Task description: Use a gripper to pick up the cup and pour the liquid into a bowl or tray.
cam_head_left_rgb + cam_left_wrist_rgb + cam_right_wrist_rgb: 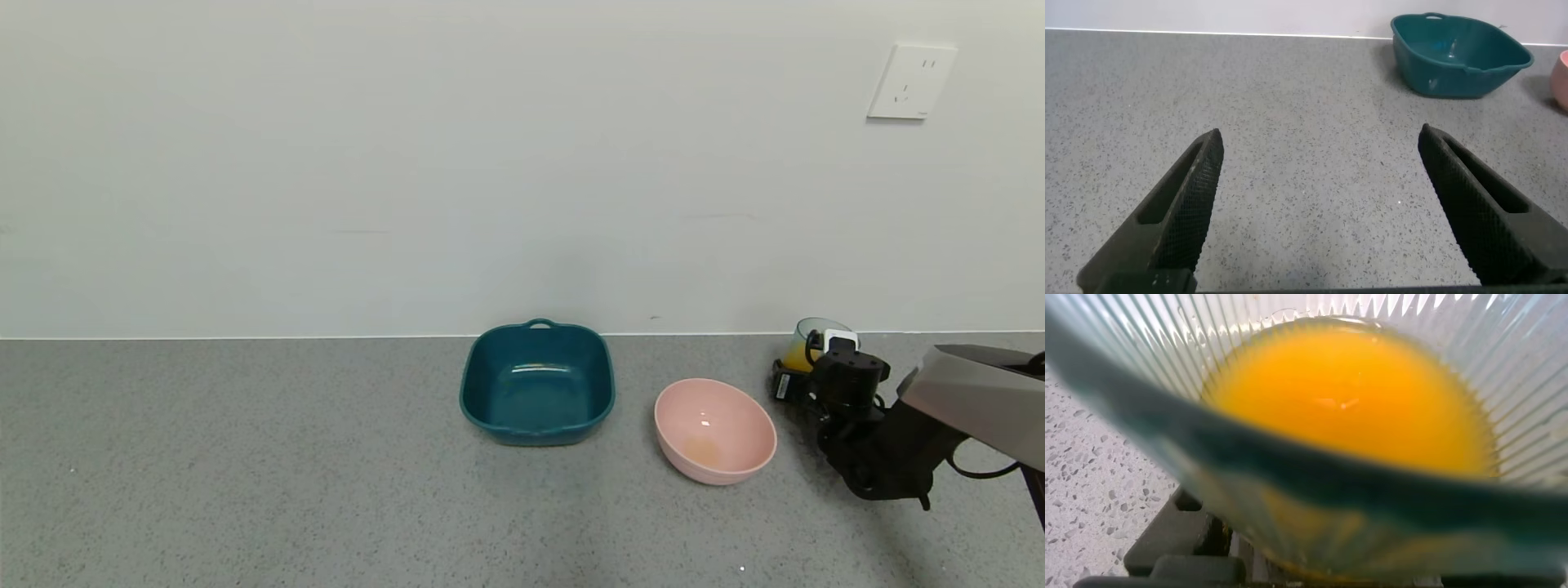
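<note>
The cup [808,333], pale blue-green and ribbed, stands at the far right near the wall, holding orange-yellow liquid [796,358]. My right gripper [816,367] reaches in from the right and is closed around the cup; its white block sits by the rim. In the right wrist view the cup [1143,367] fills the frame, the liquid [1355,392] inside it, and one dark finger [1167,539] lies against its wall. The pink bowl [715,429] sits left of the cup, with a faint orange tint at its bottom. My left gripper [1319,143] is open over bare counter.
A dark teal square tray [536,382] stands left of the bowl, near the wall; it also shows in the left wrist view [1458,55]. The grey speckled counter [245,474] stretches out to the left. A wall socket [911,82] is at upper right.
</note>
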`<state>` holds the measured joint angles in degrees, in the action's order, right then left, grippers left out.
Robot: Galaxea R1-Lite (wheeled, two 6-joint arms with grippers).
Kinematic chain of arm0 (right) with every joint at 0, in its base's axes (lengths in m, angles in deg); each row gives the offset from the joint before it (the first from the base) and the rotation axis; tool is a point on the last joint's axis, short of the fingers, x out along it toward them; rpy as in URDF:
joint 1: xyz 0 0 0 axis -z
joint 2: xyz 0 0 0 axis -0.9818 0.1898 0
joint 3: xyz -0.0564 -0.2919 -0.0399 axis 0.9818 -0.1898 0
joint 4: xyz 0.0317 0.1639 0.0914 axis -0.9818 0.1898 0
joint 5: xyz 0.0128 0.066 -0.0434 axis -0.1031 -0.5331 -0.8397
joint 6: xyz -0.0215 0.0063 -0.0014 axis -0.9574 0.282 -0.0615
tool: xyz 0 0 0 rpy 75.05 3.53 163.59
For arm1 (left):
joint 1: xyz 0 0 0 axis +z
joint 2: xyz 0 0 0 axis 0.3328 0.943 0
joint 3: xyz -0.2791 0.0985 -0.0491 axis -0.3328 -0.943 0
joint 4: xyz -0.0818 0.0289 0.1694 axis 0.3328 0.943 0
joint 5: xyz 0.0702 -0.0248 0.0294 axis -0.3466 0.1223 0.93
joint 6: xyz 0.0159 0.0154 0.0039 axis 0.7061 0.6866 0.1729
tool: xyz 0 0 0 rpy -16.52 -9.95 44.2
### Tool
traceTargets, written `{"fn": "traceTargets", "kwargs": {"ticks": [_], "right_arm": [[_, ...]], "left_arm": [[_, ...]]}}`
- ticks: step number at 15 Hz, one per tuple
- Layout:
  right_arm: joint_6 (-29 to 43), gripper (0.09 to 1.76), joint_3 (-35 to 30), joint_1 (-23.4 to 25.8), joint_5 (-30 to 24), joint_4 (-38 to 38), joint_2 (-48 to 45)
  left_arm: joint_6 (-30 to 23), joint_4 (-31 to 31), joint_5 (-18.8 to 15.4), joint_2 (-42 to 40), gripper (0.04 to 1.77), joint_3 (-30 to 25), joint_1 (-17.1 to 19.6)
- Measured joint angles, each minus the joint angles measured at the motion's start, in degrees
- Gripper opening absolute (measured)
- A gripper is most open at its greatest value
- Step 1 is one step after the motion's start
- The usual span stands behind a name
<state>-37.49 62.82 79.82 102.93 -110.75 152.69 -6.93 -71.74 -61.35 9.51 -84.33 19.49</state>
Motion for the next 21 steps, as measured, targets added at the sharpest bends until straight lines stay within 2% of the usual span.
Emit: {"fn": "traceTargets", "kwargs": {"ticks": [5, 10, 15, 21], "right_arm": [[0.0, 1.33, -1.1, 0.0, -0.4, 0.2, -1.5], [-0.1, 1.33, -5.0, -0.6, -1.6, 0.2, -5.7], [-0.7, 1.33, -12.1, -0.7, -4.2, 0.2, -12.8], [-5.5, 1.33, -24.3, -0.7, -8.0, -0.1, -24.5]], "left_arm": [[0.0, 0.0, 0.0, 0.0, 1.72, 0.0, 0.0], [0.0, 0.0, 0.0, 0.0, 1.72, 0.0, 0.0], [0.0, 0.0, 0.0, 0.0, 1.72, 0.0, 0.0], [0.0, 0.0, 0.0, 0.0, 1.72, 0.0, 0.0]]}}
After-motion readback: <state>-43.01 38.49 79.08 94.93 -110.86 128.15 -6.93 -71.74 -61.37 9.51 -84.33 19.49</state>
